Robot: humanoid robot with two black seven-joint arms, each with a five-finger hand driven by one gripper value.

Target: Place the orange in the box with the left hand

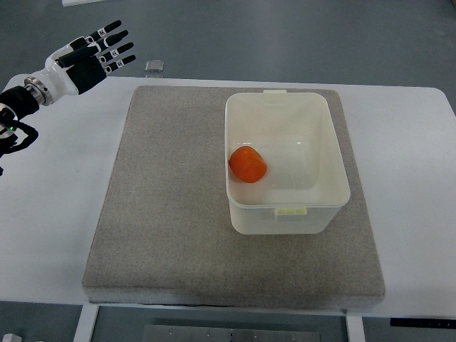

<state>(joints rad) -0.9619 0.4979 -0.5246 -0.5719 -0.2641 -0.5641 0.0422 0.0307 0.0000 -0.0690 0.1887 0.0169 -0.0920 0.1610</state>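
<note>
We see the robot's black-and-white left hand [91, 57] raised at the far left corner of the white table [57, 214], its arm coming in from the left edge. Its fingers [114, 32] are stretched out straight and slightly fanned, holding nothing, their tips aimed toward the far side of the table and away from the work.

Well apart from those fingertips, off to their right and nearer the robot, we find the round orange fruit [247, 164] lying inside the white rectangular plastic box [335, 153], against its left wall. The box stands on a grey felt-like mat [164, 206] that covers most of the tabletop.

Just beyond the fingertips, to their right, a small clear square object [154, 66] sits at the table's far edge.
</note>
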